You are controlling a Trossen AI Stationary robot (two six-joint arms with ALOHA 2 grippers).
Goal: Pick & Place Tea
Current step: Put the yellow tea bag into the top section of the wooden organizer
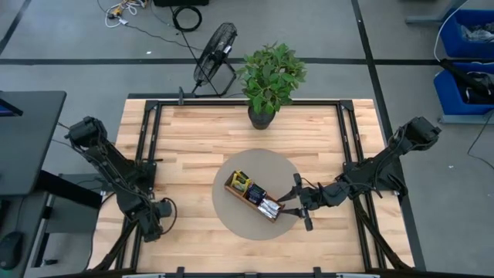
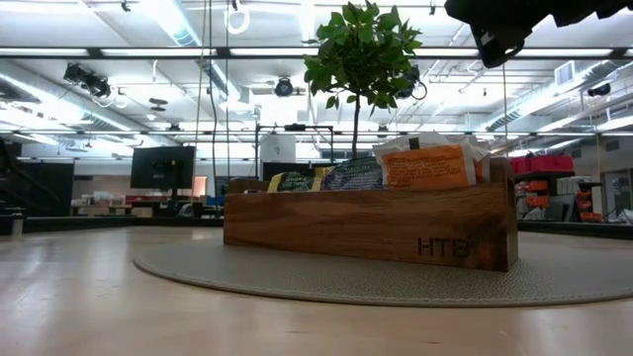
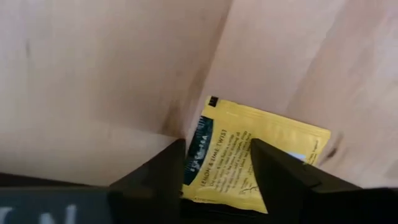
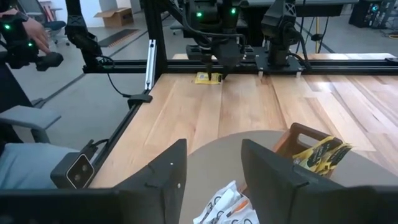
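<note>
**Left arm lines up on a stray yellow sachet**

With its fingers spread to either side of the yellow tea sachet (image 3: 249, 158), the left gripper (image 3: 217, 180) sits low over the table's near left edge, open, nothing clamped, placed to close on the flat packet. Whether the fingertips touch wood is hard to tell. The right gripper (image 4: 211, 171) hovers released beside the wooden tray (image 1: 253, 196) on the round mat (image 1: 231, 174), where more sachets stand upright.
</note>
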